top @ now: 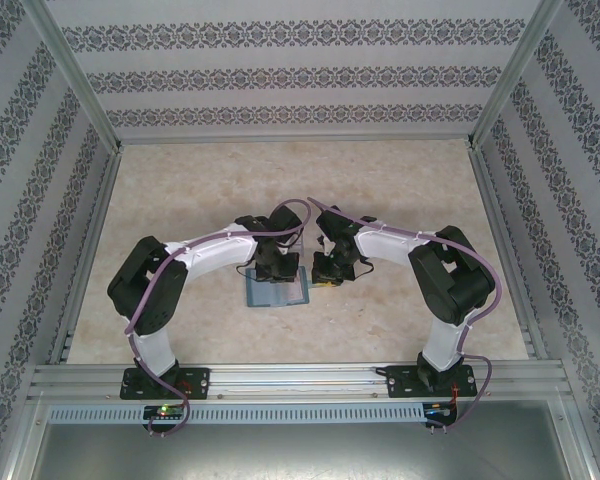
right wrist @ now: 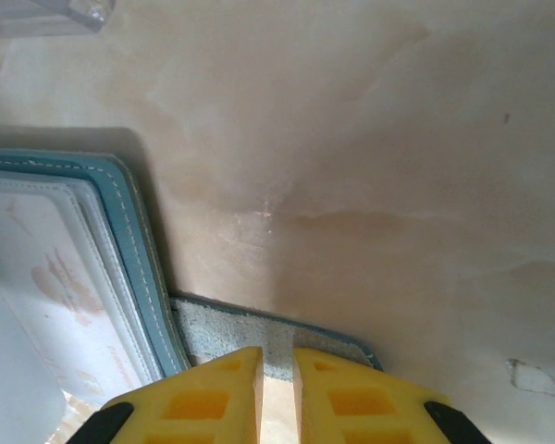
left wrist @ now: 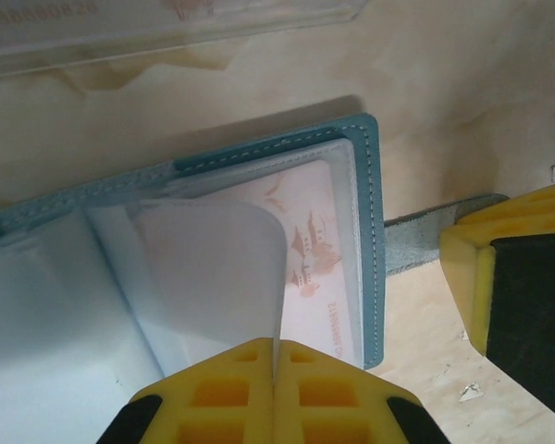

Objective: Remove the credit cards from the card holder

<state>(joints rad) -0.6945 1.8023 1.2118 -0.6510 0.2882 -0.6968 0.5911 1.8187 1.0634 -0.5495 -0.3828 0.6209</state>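
Left gripper (left wrist: 274, 365) is closed flat on a pale curled sheet (left wrist: 213, 268), card or sleeve indeterminate, over the open holder (left wrist: 375, 231) lying on the counter (right wrist: 398, 185), partly cut off at frame edge; right gripper (right wrist: 277, 370), jaws nearly together, sits at the strap (right wrist: 231, 333), grip not discernible.

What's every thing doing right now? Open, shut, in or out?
card holder: open, lying flat.
pale card: tucked in the holder.
pale flap: lifted, curled, pinched.
left end effector: shut on the pale flap.
right end effector: nearly shut, tips on the strap tab.
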